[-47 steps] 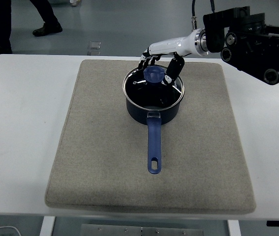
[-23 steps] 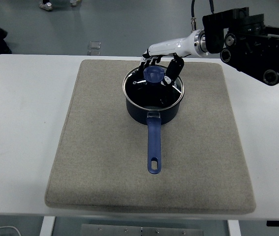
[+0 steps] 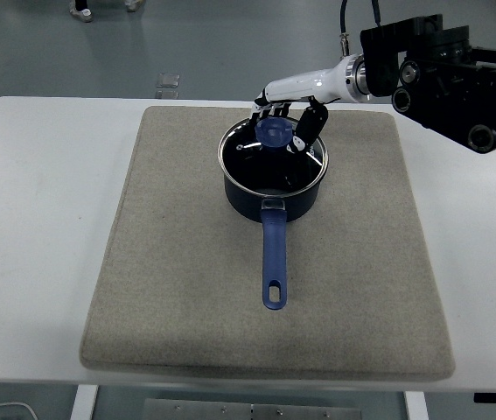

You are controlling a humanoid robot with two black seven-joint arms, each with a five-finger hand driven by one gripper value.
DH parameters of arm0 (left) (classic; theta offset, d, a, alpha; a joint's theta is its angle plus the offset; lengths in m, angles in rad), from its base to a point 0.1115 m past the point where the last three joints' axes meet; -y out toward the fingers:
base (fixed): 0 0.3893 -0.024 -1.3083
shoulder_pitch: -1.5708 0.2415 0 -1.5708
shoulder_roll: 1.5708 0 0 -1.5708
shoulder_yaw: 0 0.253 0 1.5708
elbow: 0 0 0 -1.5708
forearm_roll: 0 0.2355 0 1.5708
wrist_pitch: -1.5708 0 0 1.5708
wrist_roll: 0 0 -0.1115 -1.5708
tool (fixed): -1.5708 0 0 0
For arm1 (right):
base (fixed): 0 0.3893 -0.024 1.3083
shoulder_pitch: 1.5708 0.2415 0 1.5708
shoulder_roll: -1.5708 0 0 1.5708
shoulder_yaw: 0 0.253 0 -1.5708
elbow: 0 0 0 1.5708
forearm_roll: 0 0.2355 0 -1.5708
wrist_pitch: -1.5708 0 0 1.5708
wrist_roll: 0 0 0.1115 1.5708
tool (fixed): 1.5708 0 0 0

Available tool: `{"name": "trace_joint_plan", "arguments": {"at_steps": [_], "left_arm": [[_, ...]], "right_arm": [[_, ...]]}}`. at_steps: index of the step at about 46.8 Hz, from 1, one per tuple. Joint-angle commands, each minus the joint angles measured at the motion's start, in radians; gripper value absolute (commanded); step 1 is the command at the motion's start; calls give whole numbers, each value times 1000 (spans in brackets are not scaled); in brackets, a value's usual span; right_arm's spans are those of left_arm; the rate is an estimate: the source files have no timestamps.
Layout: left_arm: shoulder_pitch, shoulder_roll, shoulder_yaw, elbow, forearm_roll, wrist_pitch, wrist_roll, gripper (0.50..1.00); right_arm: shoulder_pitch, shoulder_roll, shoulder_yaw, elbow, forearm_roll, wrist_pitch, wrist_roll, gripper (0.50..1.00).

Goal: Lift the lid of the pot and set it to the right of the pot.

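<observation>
Where your right hand (image 3: 288,112) comes in from the upper right, its white back faces up and its black fingers (image 3: 310,122) curl down around the blue knob (image 3: 273,133) of the glass lid (image 3: 274,150); the thumb side sits just right of the knob and the other fingers just behind it; you cannot tell from this view whether they press the knob or only bracket it, so the grip is unsettled. That lid lies flat on the dark blue saucepan (image 3: 273,188), rim to rim; the saucepan stands on the far half of a grey felt mat (image 3: 186,289); its blue handle (image 3: 272,261) points straight toward the near edge, with a hanging hole at its tip. To the right of the pot the mat is bare; the mat lies on the white table (image 3: 38,227). At the top left corner a person's shoes (image 3: 81,10) show on the floor.
</observation>
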Motion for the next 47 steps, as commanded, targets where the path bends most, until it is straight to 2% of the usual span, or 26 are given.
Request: {"name": "trace_joint_plan", "arguments": {"at_steps": [1,4,16,34,37,41,47], "left_arm": [[0,0,0,0,0,0,0,1000],[0,0,0,0,-1,0,0,1000],[0,0,0,0,0,-1,0,1000],[0,0,0,0,-1,0,0,1000],[0,0,0,0,0,0,0,1000],[0,0,0,0,-1,0,0,1000],[0,0,0,0,0,0,0,1000]], "right_arm": [[1,0,0,0,0,2,1,688],[3,0,0,2,0,5,1,660],[9,0,0,0,0,7,1,652],[17,-12,1,0,8,14,4,613],[17,-15,3,0,9,14,5,582],[18,-18,1,0,11,16,7,578],[40,-26,5,0,14,36,7,545]]}}
